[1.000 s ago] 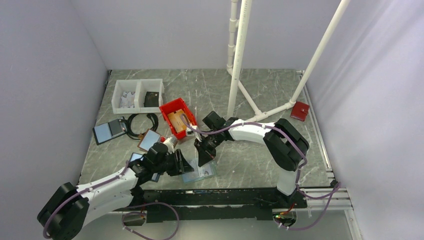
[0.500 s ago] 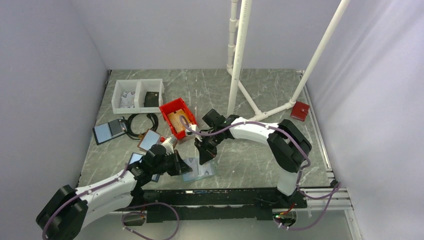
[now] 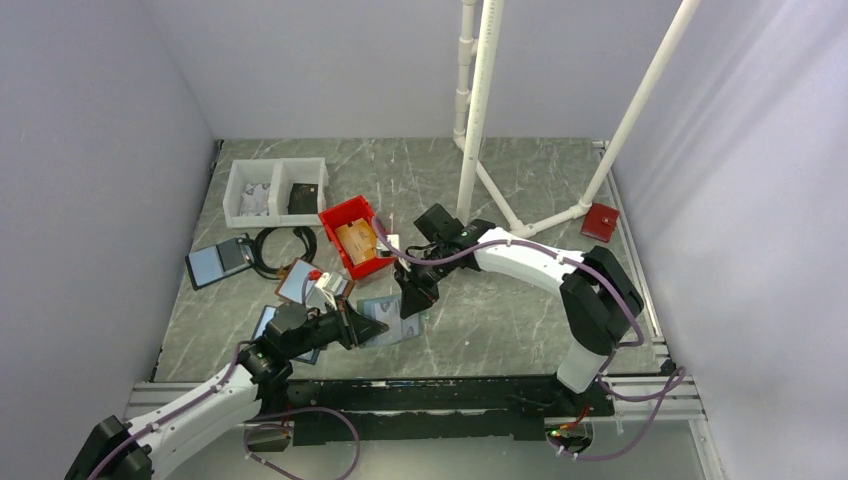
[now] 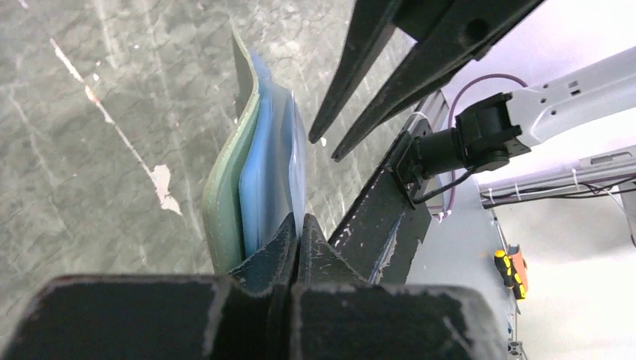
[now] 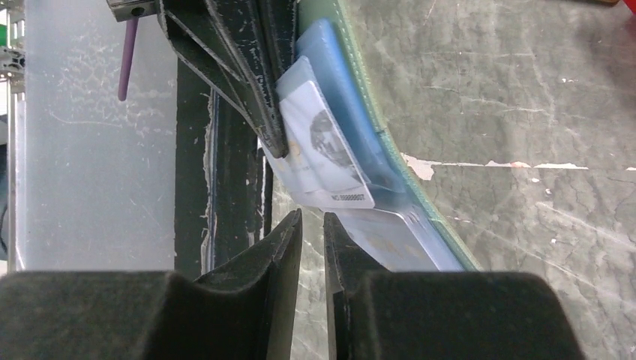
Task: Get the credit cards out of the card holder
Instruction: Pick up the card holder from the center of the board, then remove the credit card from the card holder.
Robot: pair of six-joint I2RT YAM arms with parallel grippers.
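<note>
The card holder, teal-edged with pale blue clear pockets, stands tilted up on edge near the table's front. My left gripper is shut on one of its clear pocket panels; the green cover bows out beside it. A pale credit card sticks partly out of a pocket, and another pale card lies in the pocket below it. My right gripper hovers just at the holder's far side, jaws a narrow gap apart and empty, just short of the pale card's edge. No orange-tan card shows.
A red bin stands just behind the grippers, a white two-part tray at back left. Other folders and a black cable coil lie left. White pipe posts rise behind; the black front rail is close.
My left arm has drawn back toward the near left, and the holder has gone from lying flat to tilted up. My right gripper has shifted slightly away from the front edge.
</note>
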